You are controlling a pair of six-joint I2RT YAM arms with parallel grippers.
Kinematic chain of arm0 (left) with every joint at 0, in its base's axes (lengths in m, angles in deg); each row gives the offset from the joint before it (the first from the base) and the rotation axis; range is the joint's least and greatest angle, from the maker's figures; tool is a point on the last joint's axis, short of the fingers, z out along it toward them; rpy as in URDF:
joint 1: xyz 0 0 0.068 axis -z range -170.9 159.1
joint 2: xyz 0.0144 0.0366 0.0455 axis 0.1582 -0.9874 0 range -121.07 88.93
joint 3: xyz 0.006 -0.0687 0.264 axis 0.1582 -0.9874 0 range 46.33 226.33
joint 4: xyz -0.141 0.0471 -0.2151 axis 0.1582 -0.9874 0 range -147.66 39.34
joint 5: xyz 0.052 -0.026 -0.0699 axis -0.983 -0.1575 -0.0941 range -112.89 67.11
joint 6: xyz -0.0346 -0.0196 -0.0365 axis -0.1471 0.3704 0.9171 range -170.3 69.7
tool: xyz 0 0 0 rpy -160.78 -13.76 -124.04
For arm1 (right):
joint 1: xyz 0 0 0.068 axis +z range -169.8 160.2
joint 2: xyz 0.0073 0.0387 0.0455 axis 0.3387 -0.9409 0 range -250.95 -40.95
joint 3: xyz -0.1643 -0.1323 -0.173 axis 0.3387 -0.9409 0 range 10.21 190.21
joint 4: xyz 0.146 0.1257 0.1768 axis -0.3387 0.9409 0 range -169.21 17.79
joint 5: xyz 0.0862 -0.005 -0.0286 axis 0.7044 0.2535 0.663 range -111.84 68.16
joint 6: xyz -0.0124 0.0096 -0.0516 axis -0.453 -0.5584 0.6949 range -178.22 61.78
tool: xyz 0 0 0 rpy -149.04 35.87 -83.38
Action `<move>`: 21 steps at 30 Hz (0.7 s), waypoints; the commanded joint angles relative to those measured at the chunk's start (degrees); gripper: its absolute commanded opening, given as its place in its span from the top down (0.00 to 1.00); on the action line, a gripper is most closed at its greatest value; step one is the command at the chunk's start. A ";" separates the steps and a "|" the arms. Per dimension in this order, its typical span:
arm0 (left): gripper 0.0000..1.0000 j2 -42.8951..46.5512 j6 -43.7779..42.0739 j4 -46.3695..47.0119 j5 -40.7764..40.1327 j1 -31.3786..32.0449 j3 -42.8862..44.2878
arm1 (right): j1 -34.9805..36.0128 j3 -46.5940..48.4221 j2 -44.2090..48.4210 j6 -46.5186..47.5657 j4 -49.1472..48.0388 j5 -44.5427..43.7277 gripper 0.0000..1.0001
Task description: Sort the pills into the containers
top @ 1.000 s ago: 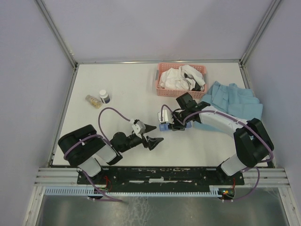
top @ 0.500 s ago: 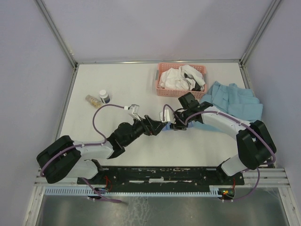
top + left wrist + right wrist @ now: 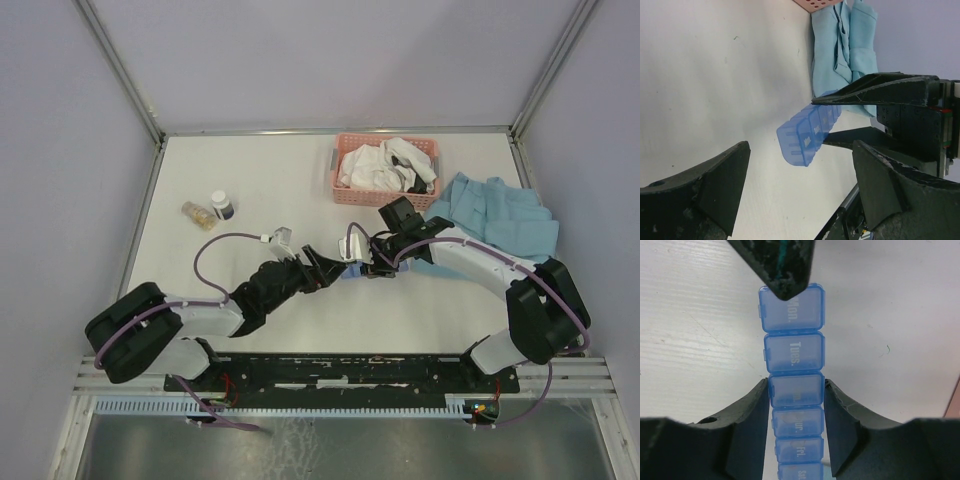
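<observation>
A white desk (image 3: pixel 260 170) is seen from above, with two black robot arms reaching in from its near edge and meeting near the middle. The right end effector (image 3: pixel 796 386) pinches a narrow blue translucent pill organiser (image 3: pixel 794 352) across its width, one finger on each long side at about the third compartment. The organiser is held near the centre of the desk, slightly toward the right edge. Its free end points toward the left arm. The square lids are printed with day names; "Mon." and "Tues." read clearly at the free end, "Fri." and "Sat." at the end nearer the wrist. All the lids in view look closed. The strip is lifted off the desk.

The left end effector (image 3: pixel 325 270) is spread wide and holds nothing. It faces the free end of the organiser, and one of its fingertips (image 3: pixel 782 270) overlaps the "Mon." lid in the right wrist view; contact cannot be confirmed.

A pink basket (image 3: pixel 370 197) of white cloth (image 3: pixel 380 165) stands at the far edge, right of centre. A light blue cloth (image 3: pixel 500 220) lies along the right edge. Near the left edge, a small white-capped bottle (image 3: pixel 221 205) stands just beside a clear bottle (image 3: pixel 197 213) with tan contents.
</observation>
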 commanded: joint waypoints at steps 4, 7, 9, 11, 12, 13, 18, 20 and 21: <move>0.16 -9.65 7.73 16.62 8.72 -1.98 1.02 | 0.19 0.24 2.29 0.18 0.29 3.45 0.62; 0.22 -15.21 10.39 24.37 11.47 -2.13 1.47 | 0.26 0.22 2.31 0.18 0.37 3.78 0.62; 0.24 -18.15 11.96 26.72 12.58 -2.16 2.36 | 0.25 0.26 2.42 0.18 0.38 3.84 0.62; 0.26 -20.23 13.08 27.89 13.45 -2.14 3.28 | 0.36 0.19 2.36 0.25 0.37 3.85 0.62; 0.26 -21.12 13.45 28.54 13.62 -2.10 3.49 | 0.34 0.14 2.31 0.28 0.44 3.85 0.62; 0.27 -21.86 13.70 29.16 13.55 -2.11 3.65 | 0.36 0.15 2.28 0.27 0.38 3.81 0.62; 0.29 -22.85 13.71 27.61 13.51 -2.06 4.89 | 0.82 0.16 1.98 0.29 0.31 3.70 0.62; 0.34 -23.30 13.67 27.23 13.79 -2.08 5.30 | 0.94 0.13 2.03 0.23 0.29 3.59 0.62; 0.38 -23.60 13.79 27.26 14.02 -2.08 5.46 | 0.89 0.19 1.98 0.19 0.22 3.55 0.62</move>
